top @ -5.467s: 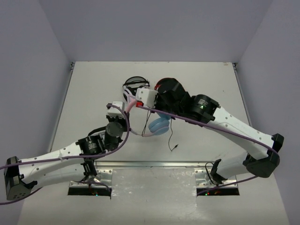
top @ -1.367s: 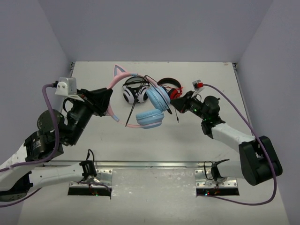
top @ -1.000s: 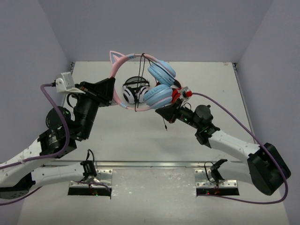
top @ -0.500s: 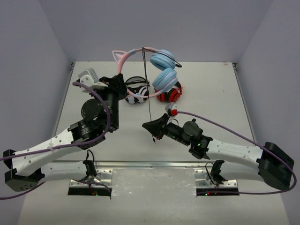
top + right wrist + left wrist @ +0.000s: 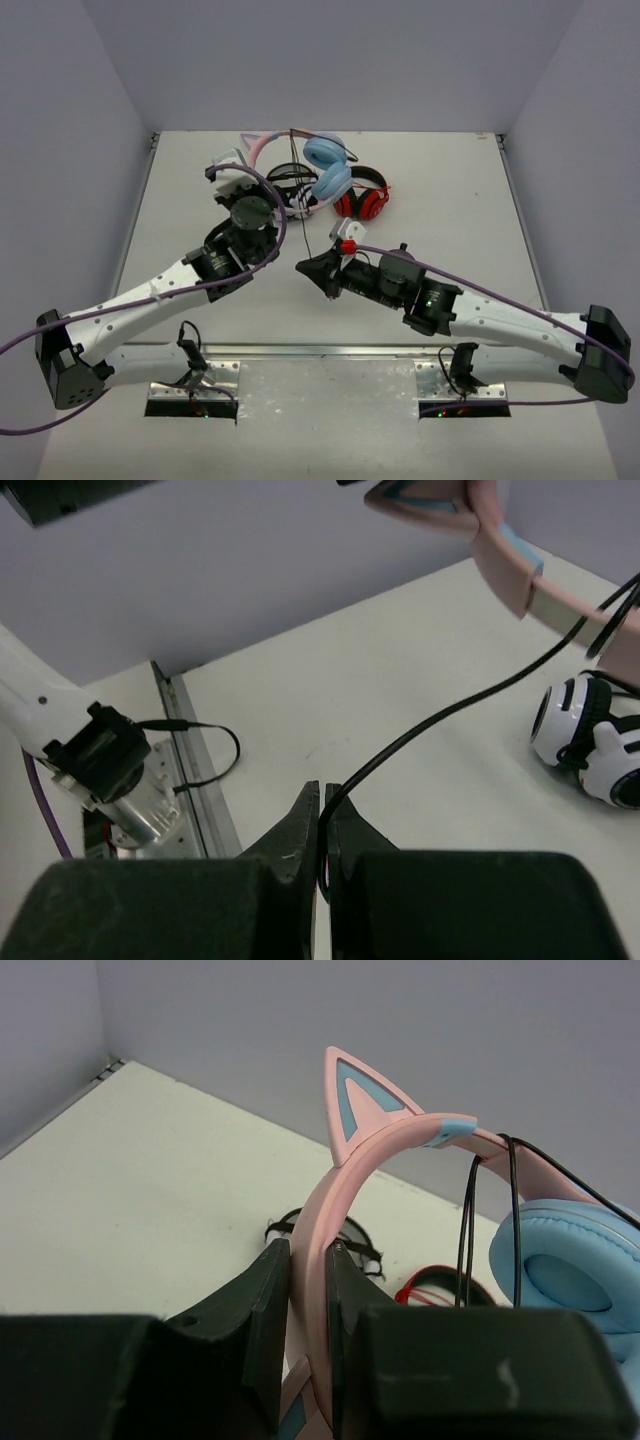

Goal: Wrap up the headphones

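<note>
Left tool (image 5: 308, 1270): closed on the pink headband (image 5: 375, 1175) of the headphones (image 5: 330, 182), just below the cat ear.
Right tool (image 5: 318, 810): closed on the black cable (image 5: 450, 710), which runs from the pinch up toward the headband.
Position of the headphones: held by the headband at the far middle of the surface (image 5: 450, 200), apparently clear of it. The blue ear cups (image 5: 322, 152) hang over the left part of the red-and-black set (image 5: 288, 192) and just beside the white-and-black set (image 5: 362, 202).
Change over the last second and a half: the headphones were already held up by the headband, and have now been brought farther toward the far edge. The right tool was drawn away from the ear cups toward the near edge, with the cable carried along.
Cable on the headband: two strands are seen crossing the band near the ear cup (image 5: 560, 1270) in the left wrist view.
Meaning for the task: a turn is judged to have been laid over the band, with the free length kept fairly straight by the right tool. Wrapping is judged begun, not finished; the length of cable left cannot be told.
</note>
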`<action>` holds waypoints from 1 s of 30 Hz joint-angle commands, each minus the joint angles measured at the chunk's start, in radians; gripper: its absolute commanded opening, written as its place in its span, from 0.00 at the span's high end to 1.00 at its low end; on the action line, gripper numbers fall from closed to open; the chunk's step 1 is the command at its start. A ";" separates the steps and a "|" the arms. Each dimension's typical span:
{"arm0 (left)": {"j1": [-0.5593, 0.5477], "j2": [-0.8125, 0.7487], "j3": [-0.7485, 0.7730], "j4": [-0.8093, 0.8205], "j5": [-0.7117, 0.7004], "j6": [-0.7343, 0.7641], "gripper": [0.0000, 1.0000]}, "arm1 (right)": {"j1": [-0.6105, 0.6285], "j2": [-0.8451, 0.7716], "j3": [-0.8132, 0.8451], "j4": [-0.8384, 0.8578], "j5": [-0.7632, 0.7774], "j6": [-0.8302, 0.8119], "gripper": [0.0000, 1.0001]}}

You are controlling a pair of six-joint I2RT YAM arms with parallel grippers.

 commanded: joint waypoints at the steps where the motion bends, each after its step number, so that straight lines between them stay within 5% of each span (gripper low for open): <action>1: 0.020 -0.027 -0.060 0.041 0.011 -0.065 1.00 | 0.013 -0.002 0.108 -0.247 -0.023 -0.127 0.99; 5: 0.016 -0.063 -0.215 0.020 0.122 -0.099 1.00 | 0.013 0.032 0.187 -0.429 -0.089 -0.259 0.99; 13: 0.006 -0.226 -0.624 0.301 0.560 0.008 1.00 | 0.010 0.034 0.231 -0.659 -0.169 -0.520 0.99; 22: -0.171 -0.122 -0.634 0.145 0.713 0.037 1.00 | 0.007 0.216 0.483 -1.080 -0.162 -0.711 0.99; 26: -0.231 -0.118 -0.632 0.071 0.735 -0.022 1.00 | -0.010 0.226 0.488 -1.107 -0.092 -0.741 0.99; 30: -0.233 -0.154 -0.611 0.010 0.923 -0.015 1.00 | -0.069 0.155 0.420 -1.023 -0.097 -0.778 0.98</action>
